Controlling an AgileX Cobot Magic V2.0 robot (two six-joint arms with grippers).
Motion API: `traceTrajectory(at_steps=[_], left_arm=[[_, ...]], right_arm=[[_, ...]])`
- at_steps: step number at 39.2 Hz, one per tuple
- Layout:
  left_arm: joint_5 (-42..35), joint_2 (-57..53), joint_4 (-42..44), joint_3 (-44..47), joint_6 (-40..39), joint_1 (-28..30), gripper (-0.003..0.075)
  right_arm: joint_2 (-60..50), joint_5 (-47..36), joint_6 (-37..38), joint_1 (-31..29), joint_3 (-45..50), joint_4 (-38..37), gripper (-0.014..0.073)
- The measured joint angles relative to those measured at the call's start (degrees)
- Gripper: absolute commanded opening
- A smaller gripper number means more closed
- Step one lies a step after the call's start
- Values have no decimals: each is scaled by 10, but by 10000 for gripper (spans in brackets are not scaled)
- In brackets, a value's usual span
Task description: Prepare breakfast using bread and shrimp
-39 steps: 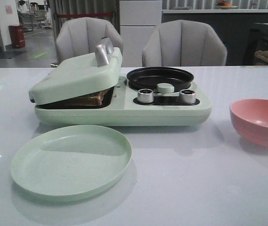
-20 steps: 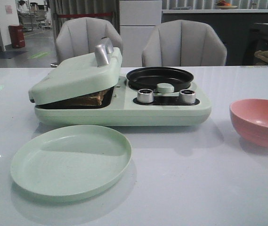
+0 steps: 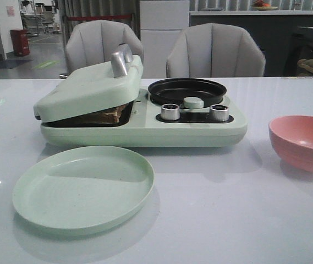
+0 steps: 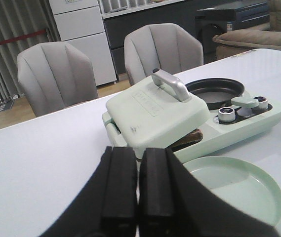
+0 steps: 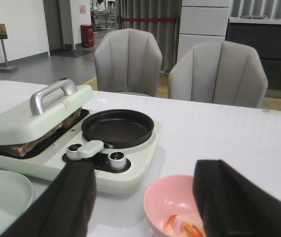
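Tan brown-crusted bread (image 3: 108, 115) under pale green sandwich-press lid (image 3: 87, 88), frame centre-left; orange-white shrimp (image 5: 184, 228) in pink bowl (image 5: 162, 197); left gripper (image 4: 137, 190) jaws pressed together; right gripper (image 5: 145, 202) jaws spread.

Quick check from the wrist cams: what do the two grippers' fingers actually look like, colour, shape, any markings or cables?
The left gripper has matte black, blocky fingers with rounded tops and a squared step moulded into each near the base. The right gripper shows two broad, flat, matte black fingers with rounded corners. No markings, labels or cables are visible on either. The arms themselves are out of view.
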Motion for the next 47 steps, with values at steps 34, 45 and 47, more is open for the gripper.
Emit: traceTrajectory(at_steps=[34,45,47], left_arm=[[4,0,0,0,0,0,114],[4,0,0,0,0,0,114],[4,0,0,0,0,0,114]], right_arm=[[297,159,85,-1,-214,44,528],[424,201,89,-107,-303,47,528],[443,212,90,-139,-324,47,528]])
